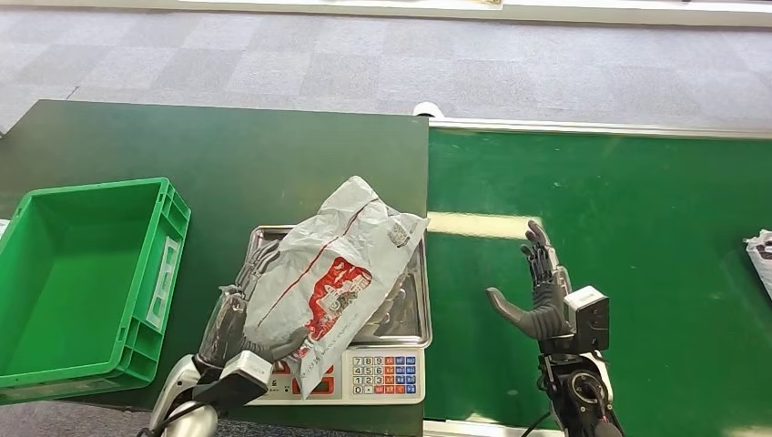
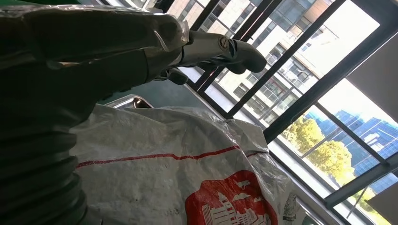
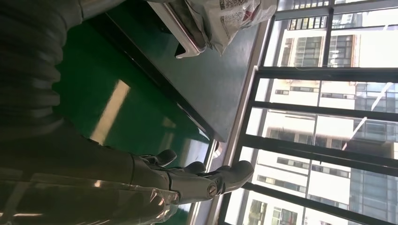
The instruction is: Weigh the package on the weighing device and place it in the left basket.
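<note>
A grey plastic package (image 1: pixel 337 273) with red print lies slanted on the steel tray (image 1: pixel 414 309) of the scale, its lower end hanging over the keypad (image 1: pixel 387 373). My left hand (image 1: pixel 238 319) is open at the package's left side: the fingers reach behind it and the thumb lies across its front lower edge. The left wrist view shows the package (image 2: pixel 187 159) just under my left hand (image 2: pixel 94 56). My right hand (image 1: pixel 546 291) is open above the green belt, right of the scale and holding nothing. The green basket (image 1: pixel 168 246) stands empty to the left.
The scale sits on a dark green table (image 1: pixel 228 155), whose right edge meets the brighter green belt (image 1: pixel 619 228). Another grey package (image 1: pixel 760 255) pokes in at the belt's right edge. Grey carpet lies beyond the table.
</note>
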You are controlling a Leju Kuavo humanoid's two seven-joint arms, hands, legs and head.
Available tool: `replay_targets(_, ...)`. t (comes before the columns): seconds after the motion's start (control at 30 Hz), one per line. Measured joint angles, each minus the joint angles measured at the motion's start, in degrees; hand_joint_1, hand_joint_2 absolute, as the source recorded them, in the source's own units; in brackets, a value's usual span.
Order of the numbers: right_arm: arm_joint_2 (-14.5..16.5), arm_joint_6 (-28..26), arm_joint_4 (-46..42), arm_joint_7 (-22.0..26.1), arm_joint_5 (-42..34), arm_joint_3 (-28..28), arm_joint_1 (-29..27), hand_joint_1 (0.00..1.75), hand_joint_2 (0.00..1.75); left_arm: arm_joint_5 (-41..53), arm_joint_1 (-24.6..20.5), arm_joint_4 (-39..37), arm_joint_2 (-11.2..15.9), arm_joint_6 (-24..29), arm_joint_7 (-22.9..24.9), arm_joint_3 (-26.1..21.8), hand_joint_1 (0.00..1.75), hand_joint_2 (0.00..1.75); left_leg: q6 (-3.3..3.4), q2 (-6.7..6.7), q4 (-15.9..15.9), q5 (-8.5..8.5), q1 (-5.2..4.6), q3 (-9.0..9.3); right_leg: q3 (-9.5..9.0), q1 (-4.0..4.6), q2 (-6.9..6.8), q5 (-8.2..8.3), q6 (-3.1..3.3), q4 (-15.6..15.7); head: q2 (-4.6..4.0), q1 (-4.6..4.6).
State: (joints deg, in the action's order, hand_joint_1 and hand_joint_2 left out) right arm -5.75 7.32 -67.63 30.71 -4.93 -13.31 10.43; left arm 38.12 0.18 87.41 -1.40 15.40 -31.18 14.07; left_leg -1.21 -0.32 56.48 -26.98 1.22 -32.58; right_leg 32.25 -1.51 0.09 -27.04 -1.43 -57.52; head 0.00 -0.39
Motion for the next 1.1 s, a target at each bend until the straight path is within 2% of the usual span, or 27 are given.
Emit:
replay_targets(0.13,0.0,0.4,0.2,0.0,0.4,0.0,0.5,0.00,1.75,9.1,-0.2,-1.2,0.8,-0.5,5.0,2.1,0.00,1.75,0.00,0.00,0.0,0.00,0.00,0.00,0.01,0.00,0.00,0.00,0.00,0.0,0.00,-0.02)
replay_targets(0.3,-0.1,1.0,0.8,0.3,0.8,0.0,1.0,0.00,1.75,16.1,-1.3,-4.7,1.4,-5.7,10.3,5.0,0.00,1.75,0.00,0.00,0.0,0.00,0.00,0.01,-0.03,0.00,-0.02,0.00,0.00,0.0,0.00,-0.01)
replay_targets(0.73,0.1,0.8,1.1,-0.4,1.8,0.1,1.0,0.00,1.75,16.5,-4.8,-10.2,1.9,-12.9,12.7,6.6,0.00,1.75,0.04,-0.12,0.0,0.03,-0.01,0.43,-0.51,-0.01,-0.11,0.00,-0.01,0.0,0.00,0.00)
replay_targets(1.07,0.6,0.3,0.6,-1.0,2.3,0.4,0.6,0.00,1.75,16.3,-6.5,-12.2,2.4,-13.7,12.5,7.5,0.00,1.75,0.07,-0.25,0.0,0.11,-0.03,0.86,-0.96,-0.03,-0.18,0.03,-0.05,0.0,0.00,-0.01)
replay_targets(1.1,0.6,0.3,0.6,-1.0,2.3,0.4,0.6,0.00,1.75,16.3,-6.6,-12.3,2.4,-13.7,12.5,7.6,0.04,1.75,0.07,-0.25,0.0,0.11,-0.03,0.90,-1.02,-0.03,-0.18,0.03,-0.05,0.0,0.00,-0.01)
